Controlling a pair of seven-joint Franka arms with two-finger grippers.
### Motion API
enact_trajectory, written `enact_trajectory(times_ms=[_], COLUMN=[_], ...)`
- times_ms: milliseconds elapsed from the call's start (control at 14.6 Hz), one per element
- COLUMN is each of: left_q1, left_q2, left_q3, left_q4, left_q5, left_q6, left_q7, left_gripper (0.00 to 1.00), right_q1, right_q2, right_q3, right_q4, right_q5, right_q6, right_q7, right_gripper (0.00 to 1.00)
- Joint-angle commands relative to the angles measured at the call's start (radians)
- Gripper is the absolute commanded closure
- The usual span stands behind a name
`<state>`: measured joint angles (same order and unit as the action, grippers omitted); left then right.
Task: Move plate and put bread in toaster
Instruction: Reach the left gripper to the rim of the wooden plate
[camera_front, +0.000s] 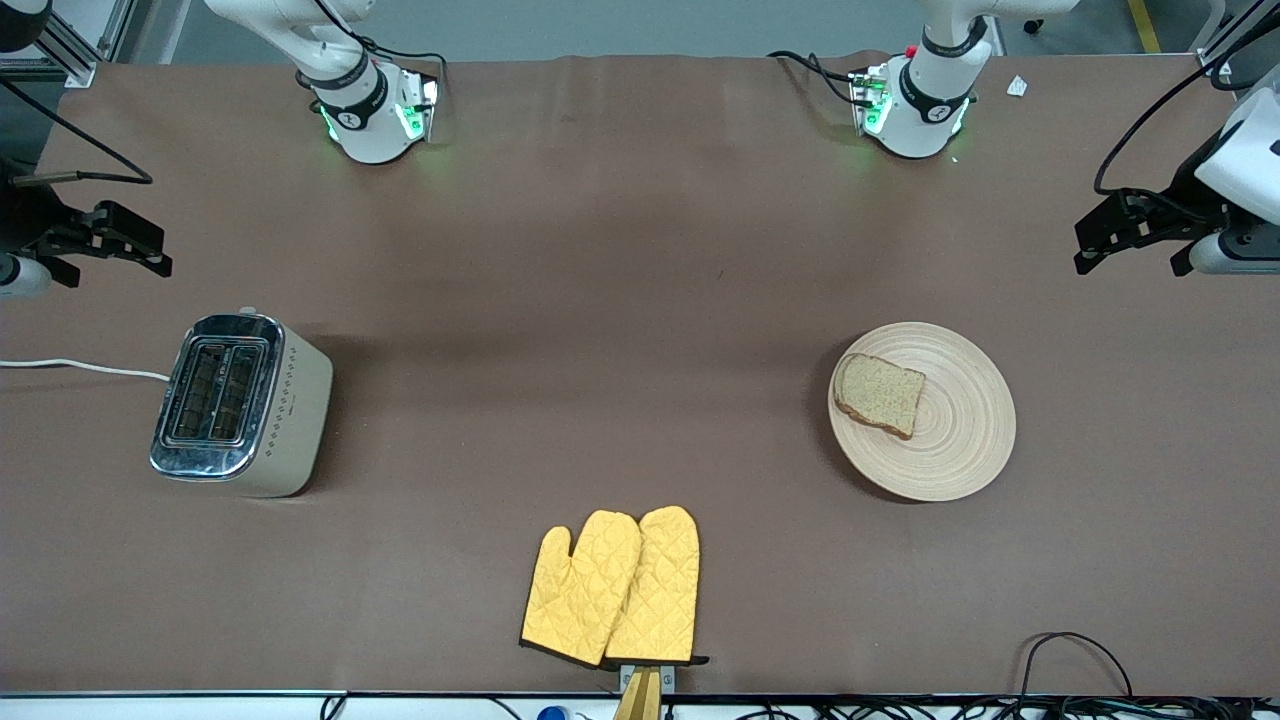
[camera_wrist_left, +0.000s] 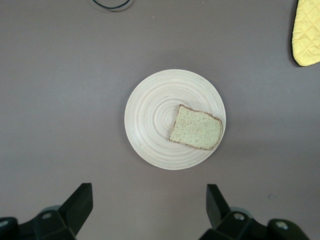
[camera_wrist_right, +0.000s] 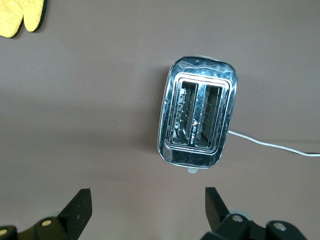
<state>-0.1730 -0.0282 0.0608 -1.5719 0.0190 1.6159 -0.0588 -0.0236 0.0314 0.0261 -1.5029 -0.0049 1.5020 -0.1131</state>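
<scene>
We see the plate (camera_front: 922, 411) lying flat on the brown table (camera_front: 600, 300) toward the left arm's end, about midway between the edge where the robots' bases stand and the edge nearest the front camera. The bread (camera_front: 879, 395) lies on it, off centre, on the part of the plate that faces the middle of the table. The left wrist view shows the same pair from straight above: the plate (camera_wrist_left: 175, 119) with its ring grooves, the bread (camera_wrist_left: 195, 128) with its crust close to the rim.

The toaster (camera_front: 240, 404) stands upright toward the right arm's end of the table, well apart from the plate. From the front we make out its cream side with a dotted pattern; the right wrist view shows the toaster (camera_wrist_right: 198, 117) only from above, its chrome top and two slots, which we see hold no bread. Its white cord (camera_front: 80, 368) runs off toward the table's short edge at the right arm's end.

The left gripper (camera_front: 1130, 240) hangs high over the table top at the left arm's end, its fingers spread wide and holding nothing, as its own view (camera_wrist_left: 150, 200) shows. The right gripper (camera_front: 110, 243) hangs high over the table top at the right arm's end, likewise wide open and empty (camera_wrist_right: 148, 202).

A pair of yellow oven mitts (camera_front: 612, 588) lies at the middle of the edge nearest the front camera; each wrist view catches only a corner of them.
</scene>
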Motion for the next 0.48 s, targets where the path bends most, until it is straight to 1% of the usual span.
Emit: enact_trajectory(times_ms=[0,342,411], left_q1=[0.003,0.004,0.001], left_q2=[0.014,0.014,0.028], left_q3=[-0.001,0.001,-0.001], left_q4=[0.032,0.030,0.029], left_q5=[0.007,0.003,0.007], left_q6=[-0.013,-0.013,-0.014], left_q7=[0.010,0.000,0.013], left_gripper=[0.00,0.00,0.00], right_q1=[-0.002,0.001,0.001], right_q2=[-0.016,-0.018,-0.018], right_q3=[0.003,0.006,0.006], right_q4=[-0.010,-0.010,-0.010], right_q5=[-0.006,-0.004,-0.004], right_q6=[-0.006,-0.005,-0.005], right_q7=[-0.008,-0.007,-0.007], right_gripper=[0.00,0.00,0.00])
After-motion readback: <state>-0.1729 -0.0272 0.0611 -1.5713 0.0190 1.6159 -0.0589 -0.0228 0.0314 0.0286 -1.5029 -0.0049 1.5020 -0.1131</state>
